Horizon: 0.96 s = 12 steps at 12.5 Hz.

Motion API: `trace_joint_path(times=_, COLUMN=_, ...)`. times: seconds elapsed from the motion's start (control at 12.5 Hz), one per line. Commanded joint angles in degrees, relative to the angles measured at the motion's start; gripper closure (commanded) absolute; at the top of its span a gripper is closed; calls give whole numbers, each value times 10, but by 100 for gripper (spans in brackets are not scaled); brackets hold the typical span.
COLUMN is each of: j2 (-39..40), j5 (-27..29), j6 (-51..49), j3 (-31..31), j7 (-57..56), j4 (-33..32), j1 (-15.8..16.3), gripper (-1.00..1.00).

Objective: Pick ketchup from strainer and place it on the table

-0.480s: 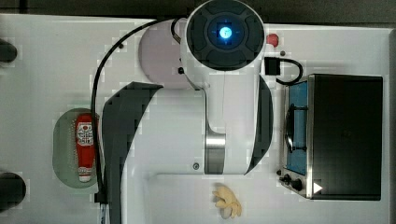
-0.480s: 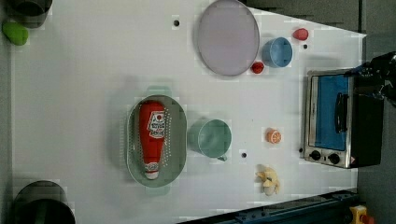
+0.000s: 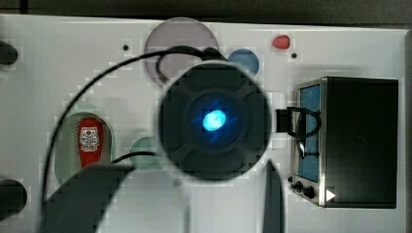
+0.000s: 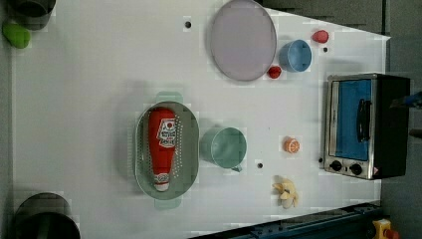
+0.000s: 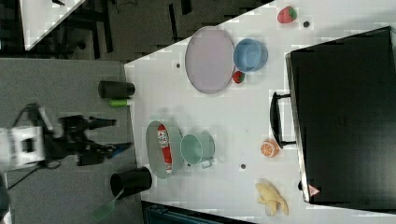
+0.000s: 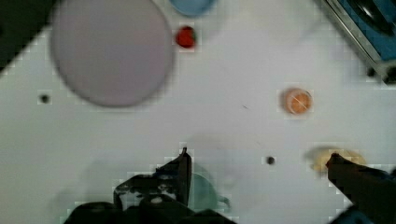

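White table (image 4: 89,89) all around. Ketchup (image 4: 162,144) lies in the strainer (image 4: 189,149), at nine o'clock from the green cup (image 4: 224,147). Gripper (image 6: 257,163) is wide open, holding nothing. Nothing done yet.

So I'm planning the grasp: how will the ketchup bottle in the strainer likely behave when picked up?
The ketchup lies on its side in the strainer, so it may roll against the curved wall when nudged. Its round, tapering plastic body looks smooth, so probably a bit slippery and squeezable. It looks slim, so likely light for its size.
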Motion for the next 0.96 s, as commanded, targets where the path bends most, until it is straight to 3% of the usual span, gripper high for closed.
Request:
trace_joint_path(times=0.08, j2=29, j5=1, j6=-2, j3=53, j7=27, j4=6, j1=12, gripper=-100)
trace_joint_path(times=0.64, j2=85, j5=0, j6=34, j3=237, j7=37, j4=0, j1=22, gripper=-100)
trace_joint_path(times=0.96, j2=128, j5=0, j6=120, j3=318, j7=37, j4=-52, j1=24, gripper=-100)
